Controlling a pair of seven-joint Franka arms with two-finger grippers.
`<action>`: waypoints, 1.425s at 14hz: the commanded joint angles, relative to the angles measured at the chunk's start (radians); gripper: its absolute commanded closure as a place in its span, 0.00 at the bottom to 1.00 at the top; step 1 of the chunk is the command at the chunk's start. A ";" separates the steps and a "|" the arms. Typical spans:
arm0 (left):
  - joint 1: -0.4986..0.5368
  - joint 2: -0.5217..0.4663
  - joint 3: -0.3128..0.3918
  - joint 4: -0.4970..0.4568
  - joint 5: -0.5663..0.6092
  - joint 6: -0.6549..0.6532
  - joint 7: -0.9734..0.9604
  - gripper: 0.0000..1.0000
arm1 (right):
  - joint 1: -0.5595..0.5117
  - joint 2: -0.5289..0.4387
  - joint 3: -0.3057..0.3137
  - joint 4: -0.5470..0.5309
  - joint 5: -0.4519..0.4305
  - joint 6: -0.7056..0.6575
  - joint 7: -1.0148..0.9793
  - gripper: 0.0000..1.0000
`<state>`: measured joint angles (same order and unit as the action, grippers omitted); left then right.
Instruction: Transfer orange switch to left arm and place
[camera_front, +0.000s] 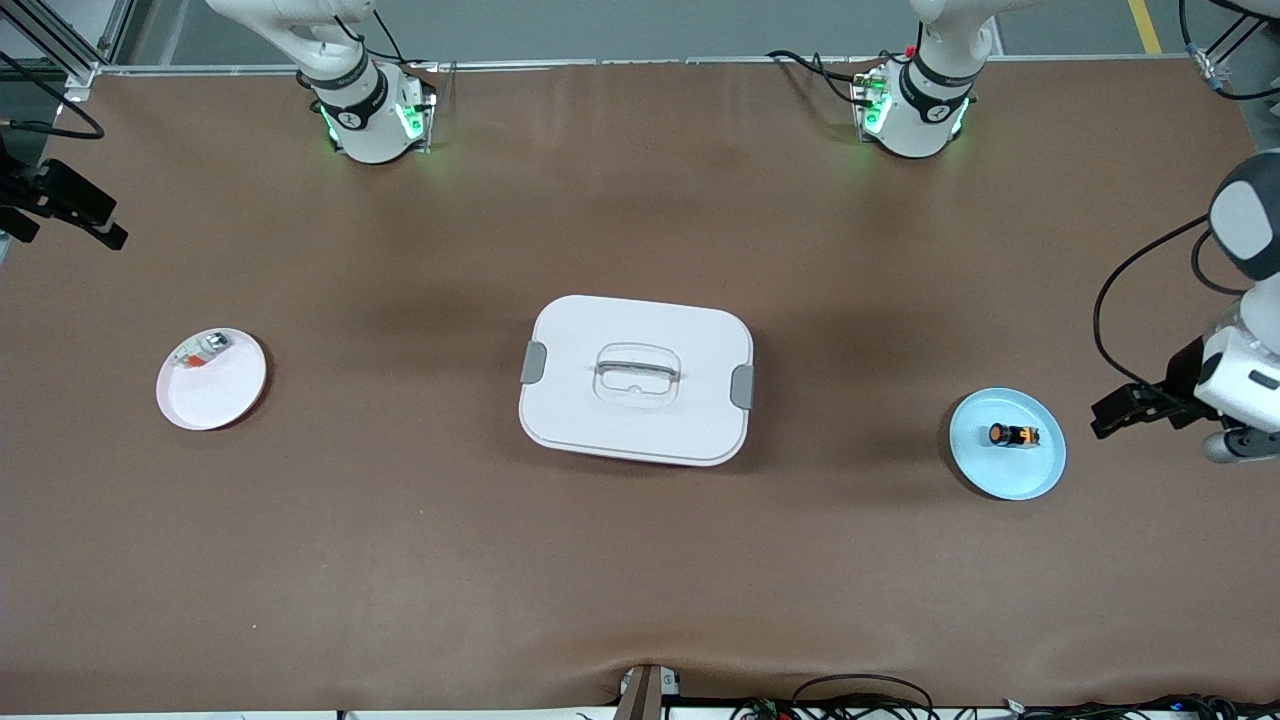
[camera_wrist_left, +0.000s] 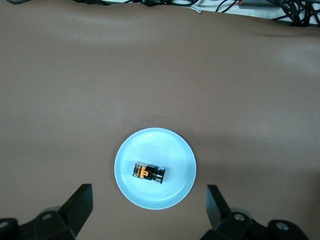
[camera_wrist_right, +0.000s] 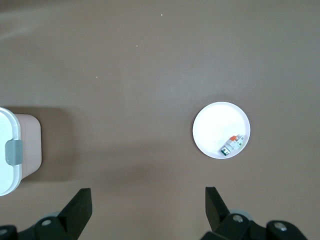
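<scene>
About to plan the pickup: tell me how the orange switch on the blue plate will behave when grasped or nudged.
The orange switch lies on its side on the blue plate; its round end suggests it may roll if nudged. It looks rigid and small, so probably light. The smooth plate could let it slide. The left tool is open above it.

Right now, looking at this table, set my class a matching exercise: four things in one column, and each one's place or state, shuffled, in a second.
Things:
1. orange switch
2. box
3. white plate
4. left gripper

Places or states:
A. mid-table, lid on, between the two plates
B. open, up over the blue plate
C. lying on its side on the blue plate
D. toward the right arm's end, holding a small white part

Pairs: 1-C, 2-A, 3-D, 4-B
</scene>
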<state>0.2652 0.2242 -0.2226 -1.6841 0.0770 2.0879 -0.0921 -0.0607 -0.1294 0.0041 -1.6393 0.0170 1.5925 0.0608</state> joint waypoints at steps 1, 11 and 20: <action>0.006 -0.075 -0.006 -0.016 -0.003 -0.061 0.038 0.00 | 0.004 -0.010 0.002 0.004 0.000 -0.012 -0.006 0.00; -0.020 -0.100 0.008 -0.016 -0.008 -0.078 0.075 0.00 | 0.004 -0.012 0.000 0.016 -0.003 -0.022 -0.007 0.00; -0.268 -0.103 0.255 -0.017 -0.016 -0.080 0.069 0.00 | 0.004 -0.009 0.000 0.026 -0.005 -0.048 -0.009 0.00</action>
<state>0.0163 0.1424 0.0137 -1.6870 0.0746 2.0200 -0.0362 -0.0589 -0.1295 0.0050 -1.6192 0.0170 1.5559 0.0604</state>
